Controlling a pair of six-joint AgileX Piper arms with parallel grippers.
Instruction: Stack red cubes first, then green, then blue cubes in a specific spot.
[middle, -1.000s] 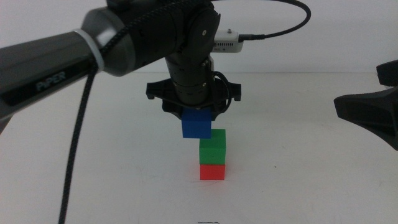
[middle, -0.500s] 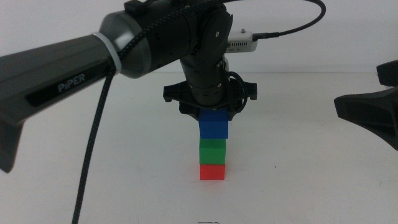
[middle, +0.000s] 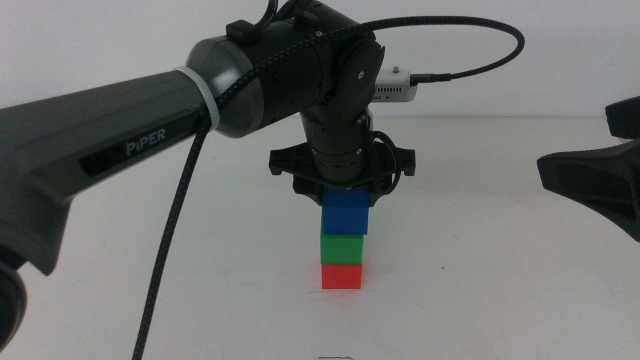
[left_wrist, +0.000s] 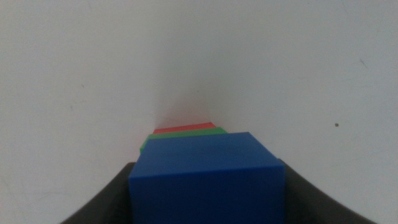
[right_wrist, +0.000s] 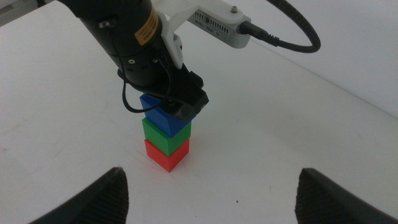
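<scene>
Mid view: L arm reaches in from left, over table centre. Left gripper points down at a slight tilt, jaws pinching the blue cube by its sides. Blue sits on top of the green cube, shifted slightly right of it; contact looks made, a fine gap can't be ruled out. Green rests square on the red cube, red on the white table.

L wrist view: blue fills the space between the dark jaws; thin edges of green and red show just past it.

Right gripper waits well off to the right side, above table, jaws spread wide, nothing between them. R wrist view shows the 3-cube stack w/ the L gripper on top.
</scene>
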